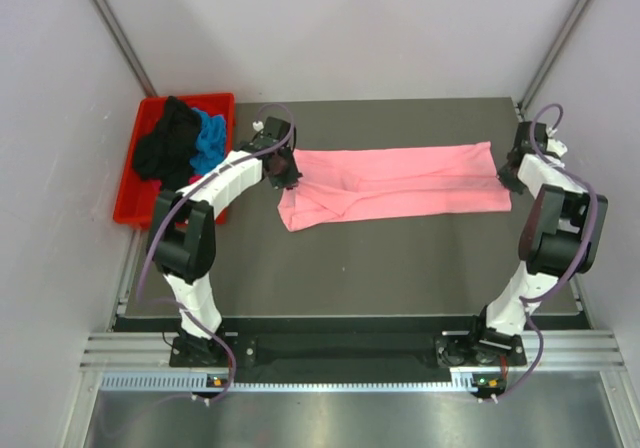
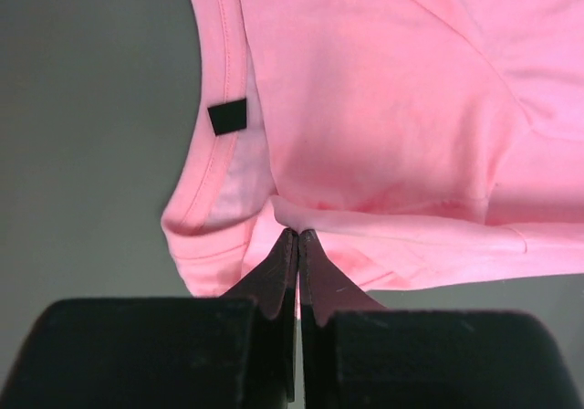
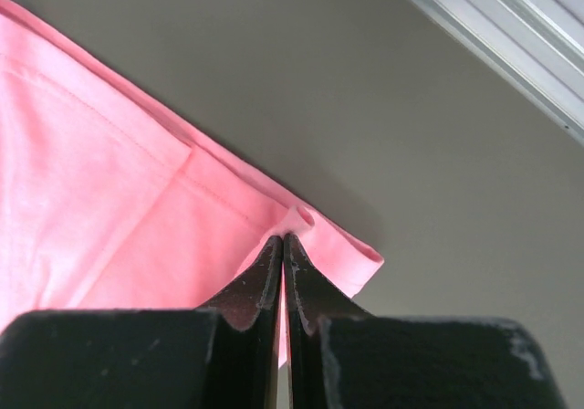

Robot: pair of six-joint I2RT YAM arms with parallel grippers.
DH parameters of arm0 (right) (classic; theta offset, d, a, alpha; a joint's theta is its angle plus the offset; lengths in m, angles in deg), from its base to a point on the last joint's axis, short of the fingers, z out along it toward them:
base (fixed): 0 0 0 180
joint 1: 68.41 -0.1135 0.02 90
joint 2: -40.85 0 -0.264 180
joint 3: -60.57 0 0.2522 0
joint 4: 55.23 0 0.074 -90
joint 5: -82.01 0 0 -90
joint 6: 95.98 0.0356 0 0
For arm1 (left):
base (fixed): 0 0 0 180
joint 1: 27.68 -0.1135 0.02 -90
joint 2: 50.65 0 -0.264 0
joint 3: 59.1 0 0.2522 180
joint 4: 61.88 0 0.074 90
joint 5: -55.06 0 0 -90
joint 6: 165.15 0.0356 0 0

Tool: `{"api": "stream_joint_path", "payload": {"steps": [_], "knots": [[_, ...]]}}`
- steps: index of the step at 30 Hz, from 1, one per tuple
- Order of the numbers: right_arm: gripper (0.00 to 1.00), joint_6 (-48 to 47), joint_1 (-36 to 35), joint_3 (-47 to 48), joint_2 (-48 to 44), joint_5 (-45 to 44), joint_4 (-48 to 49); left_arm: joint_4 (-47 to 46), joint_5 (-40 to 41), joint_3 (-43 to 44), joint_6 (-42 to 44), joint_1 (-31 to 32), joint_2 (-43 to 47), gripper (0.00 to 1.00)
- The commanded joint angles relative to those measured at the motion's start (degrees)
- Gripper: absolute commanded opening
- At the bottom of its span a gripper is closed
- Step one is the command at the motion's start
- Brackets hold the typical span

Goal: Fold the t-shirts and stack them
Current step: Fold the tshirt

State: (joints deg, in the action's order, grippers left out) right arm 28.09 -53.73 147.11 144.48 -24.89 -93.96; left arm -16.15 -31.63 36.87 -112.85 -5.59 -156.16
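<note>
Bolted at the near edge, two arms reaching forward over the dark table (image 1: 380,268). Mid-table, pink shirt (image 1: 400,180) stretched flat into a long band, seemingly folded lengthwise. Left jaws pinched shut on cloth beside the collar; right jaws pinched shut on the hem corner. Likely mid-fold: next, letting go of both ends, both grips level. Far left, red bin (image 1: 128,208) holding black shirt (image 1: 165,148) and blue shirt (image 1: 212,140).

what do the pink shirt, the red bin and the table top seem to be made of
The light pink short-sleeved t-shirt: soft matte knit cloth, likely cotton jersey; it creases and has stitched hems. The red rectangular bin: probably moulded plastic, rigid rim, smooth uniform colour. The dark grey table top: hard, flat, matte; laminate or mat, cannot tell.
</note>
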Motion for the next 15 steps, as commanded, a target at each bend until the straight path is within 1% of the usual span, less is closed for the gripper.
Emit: {"api": "stream_joint_path", "payload": {"steps": [1, 5, 9, 10, 15], "knots": [[0.00, -0.4, -0.5, 2.7, 2.0, -1.6, 0.4, 2.6, -1.6, 4.6, 2.4, -1.0, -2.9, 0.00], [0.00, -0.5, -0.9, 3.9, 3.2, -0.1, 0.9, 2.6, -2.3, 5.7, 3.2, -2.0, -5.0, 0.00], [0.00, -0.4, -1.6, 4.2, 4.2, -1.0, 0.9, 2.7, -3.0, 6.5, 3.2, -2.8, -7.8, 0.00], [0.00, -0.4, -1.6, 4.4, 4.6, -1.1, 0.9, 3.0, -4.8, 7.2, 3.2, -2.9, -8.2, 0.00], [0.00, -0.5, -1.8, 5.9, 5.3, -1.5, 0.3, 3.5, -4.8, 8.8, 3.5, -3.1, -9.8, 0.00]]}}
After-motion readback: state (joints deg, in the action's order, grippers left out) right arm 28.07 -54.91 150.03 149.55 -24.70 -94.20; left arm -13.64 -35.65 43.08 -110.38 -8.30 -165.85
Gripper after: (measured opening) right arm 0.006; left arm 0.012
